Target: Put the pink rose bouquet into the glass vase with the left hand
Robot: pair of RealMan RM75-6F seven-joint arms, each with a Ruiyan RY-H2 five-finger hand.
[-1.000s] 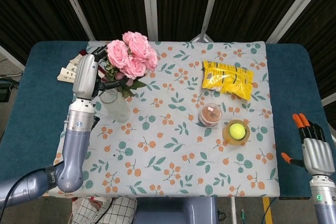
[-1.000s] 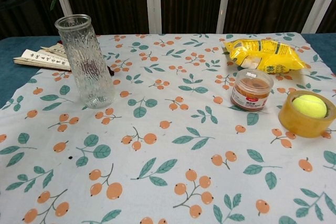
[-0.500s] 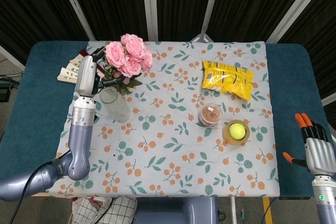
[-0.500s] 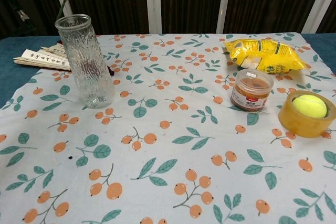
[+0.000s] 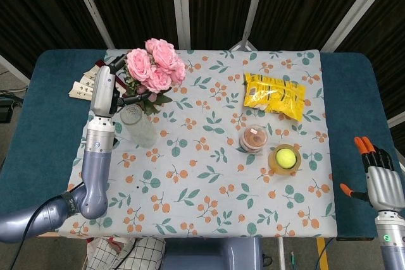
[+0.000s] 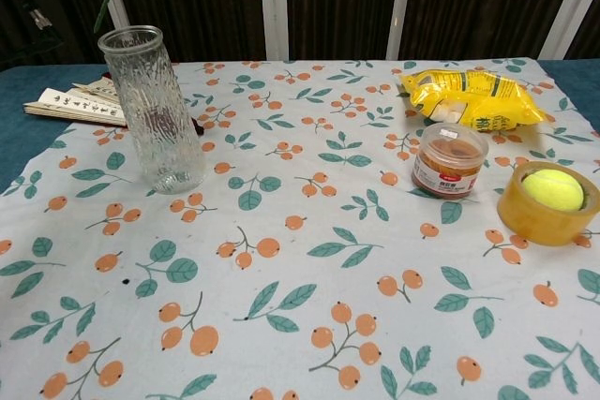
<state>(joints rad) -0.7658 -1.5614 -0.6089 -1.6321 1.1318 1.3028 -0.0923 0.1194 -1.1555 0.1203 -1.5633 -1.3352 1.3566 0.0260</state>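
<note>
Since a second ago you have carried the pink rose bouquet (image 5: 156, 66) a little toward the back-left, and the green stem tip that sat clear of the mouth now hangs just above and behind the rim of the tall ribbed glass vase (image 6: 152, 108) in the chest view. To my eye that puts you at the lining-up stage: the stems are beside the opening but not yet inside it.

Your left hand (image 5: 107, 90) is closed around the bouquet's stems just under the blooms, holding the bunch tilted above the vase, which stands upright near the bench's left edge. How tightly the fingers wrap I cannot tell from here.

Your right hand (image 5: 378, 178) hovers over the bench's right side, fingers apart, holding nothing, well away from the yellow snack bag (image 5: 274, 96) and the tennis ball in its tape roll (image 5: 285, 159).
</note>
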